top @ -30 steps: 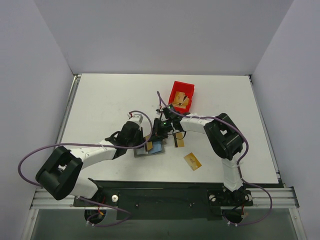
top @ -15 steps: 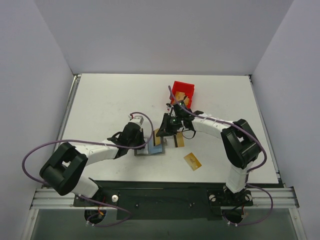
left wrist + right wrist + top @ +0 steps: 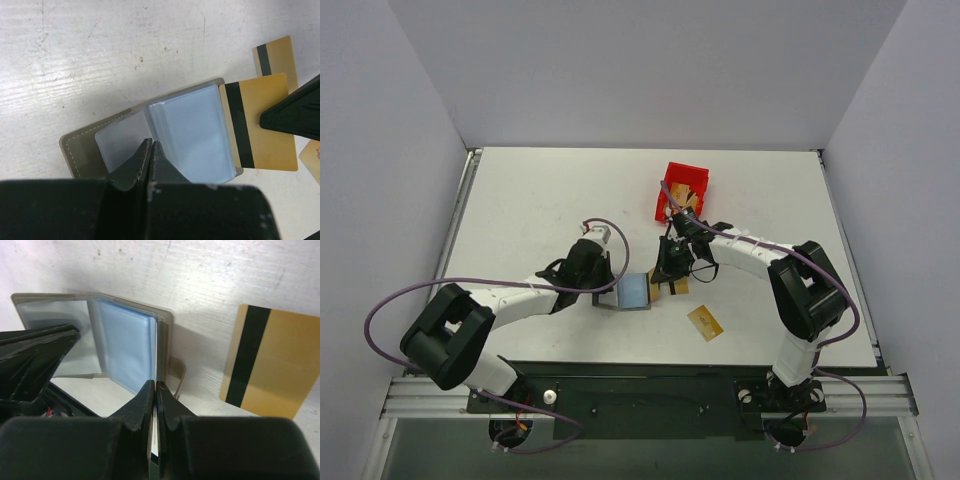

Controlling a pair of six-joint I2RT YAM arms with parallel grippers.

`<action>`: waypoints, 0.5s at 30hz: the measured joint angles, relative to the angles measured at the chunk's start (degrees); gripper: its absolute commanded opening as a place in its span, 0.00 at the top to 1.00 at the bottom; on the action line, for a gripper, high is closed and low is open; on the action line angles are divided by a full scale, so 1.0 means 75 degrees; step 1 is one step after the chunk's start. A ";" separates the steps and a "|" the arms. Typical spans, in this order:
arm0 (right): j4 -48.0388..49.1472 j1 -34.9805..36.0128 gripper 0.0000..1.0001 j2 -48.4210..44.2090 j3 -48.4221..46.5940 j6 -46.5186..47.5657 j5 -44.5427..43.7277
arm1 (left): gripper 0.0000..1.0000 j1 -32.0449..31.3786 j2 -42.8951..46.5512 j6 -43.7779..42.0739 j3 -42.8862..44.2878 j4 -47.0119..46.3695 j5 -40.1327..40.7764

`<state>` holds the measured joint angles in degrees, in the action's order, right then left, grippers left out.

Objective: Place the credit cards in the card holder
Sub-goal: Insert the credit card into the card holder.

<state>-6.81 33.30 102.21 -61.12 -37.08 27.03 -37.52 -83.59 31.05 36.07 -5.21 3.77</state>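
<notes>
The card holder (image 3: 632, 292) lies open on the table, grey outside with bluish clear sleeves (image 3: 192, 135). My left gripper (image 3: 151, 146) is shut, its tips resting on the holder's left sleeve. My right gripper (image 3: 155, 386) is shut on a gold credit card (image 3: 262, 127) with a black stripe. That card's striped end meets the holder's right edge. In the top view the right gripper (image 3: 664, 274) hangs just right of the holder. A second card (image 3: 270, 365) lies flat beside it, and a third card (image 3: 705, 322) sits nearer the front edge.
A small red bin (image 3: 682, 185) stands behind the right gripper with a tan card inside. Both forearms converge over the table's middle, and purple cables loop above them. White walls close in the left, right and back sides.
The right gripper has moved rightward with its card, from over the holder to its right edge. The bluish sleeves now show uncovered. The left gripper has barely moved.
</notes>
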 measured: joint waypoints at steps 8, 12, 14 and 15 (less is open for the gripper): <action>-0.0213 0.0000 1.00 0.0000 0.0038 0.0154 -0.0271 | 1.00 -0.0090 -0.0545 -0.0076 0.0428 -0.0207 -0.0277; -0.0213 0.0000 1.00 0.0000 0.0038 0.0157 -0.0286 | 1.00 -0.0207 -0.0746 -0.0149 0.0446 -0.0274 -0.0507; -0.0213 0.0000 1.00 0.0000 0.0038 0.0154 -0.0286 | 1.00 -0.0277 -0.0787 -0.0178 0.0446 -0.0303 -0.0597; -0.0213 0.0000 1.00 0.0000 0.0038 0.0154 -0.0286 | 1.00 -0.0306 -0.0804 -0.0187 0.0446 -0.0326 -0.0635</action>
<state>-8.40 33.30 102.21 -60.84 -35.92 24.88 -39.81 -89.62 29.65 39.42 -7.66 -0.99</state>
